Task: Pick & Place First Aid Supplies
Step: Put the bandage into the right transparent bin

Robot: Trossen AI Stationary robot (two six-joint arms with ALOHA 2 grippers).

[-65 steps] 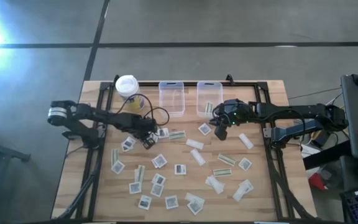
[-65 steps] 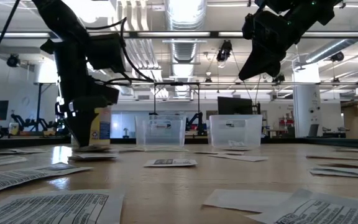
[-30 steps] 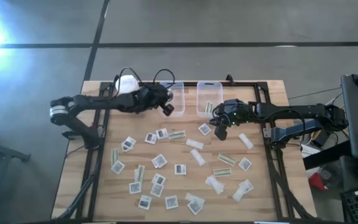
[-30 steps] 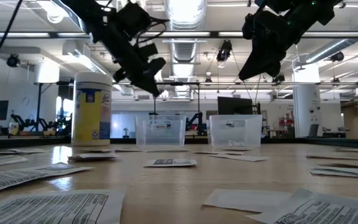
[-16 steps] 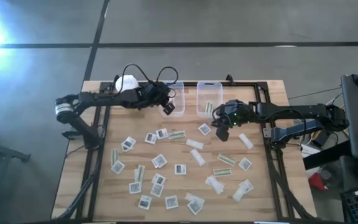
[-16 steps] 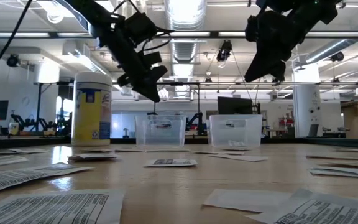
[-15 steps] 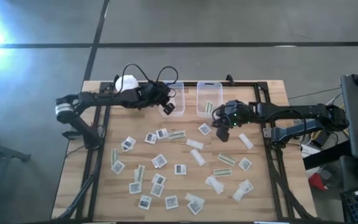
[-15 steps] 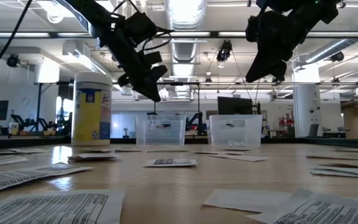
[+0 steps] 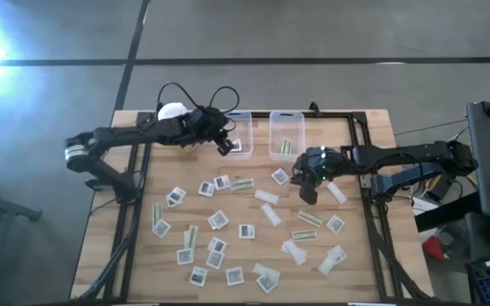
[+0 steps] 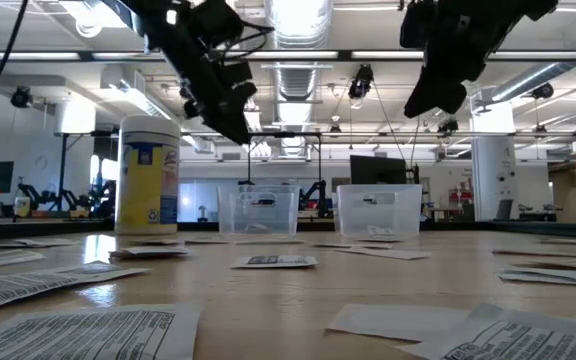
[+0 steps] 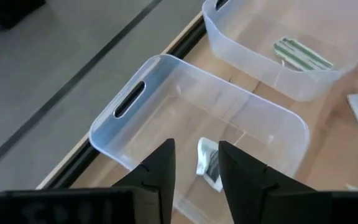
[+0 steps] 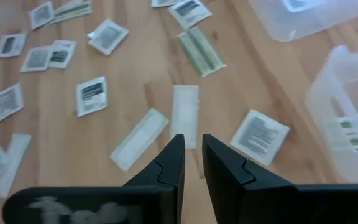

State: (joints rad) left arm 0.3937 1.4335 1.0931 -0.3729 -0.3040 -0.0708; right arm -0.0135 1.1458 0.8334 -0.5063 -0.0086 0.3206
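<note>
Hovering over the left bin (image 9: 238, 133), the left gripper (image 9: 225, 145) has its jaws parted w/ nothing between them; in the left wrist view a square packet (image 11: 209, 164) lies in that bin just past the fingertips, apparently the only item in there. So that drop looks done, by my read.

The right gripper (image 9: 308, 194) hangs above the table (image 9: 373, 280) just fwd of the right bin (image 9: 286, 134). Its jaws stand close together, only a thin gap showing in the right wrist view, and nothing is visibly clamped. A narrow white strip (image 12: 184, 113) lies on the wood directly ahead of the fingertips, w/ a second strip (image 12: 138, 138) and a square packet (image 12: 259, 135) beside it. Likely the next pick, though which one I can't tell.

Right bin holds a greenish strip (image 11: 302, 54); whether more than one sits there, can't tell.

Outward: the bulk of the first aid supplies (image 9: 219, 246) is still spread over the near half of the table, squares mostly on the left-centre, strips and more squares toward the right. Yellow container (image 10: 147, 175) stands at the far left corner beside the left bin, not part of the job.

Judgement: early stage. Only a couple of items are binned, and two dozen or so are left to sort.
</note>
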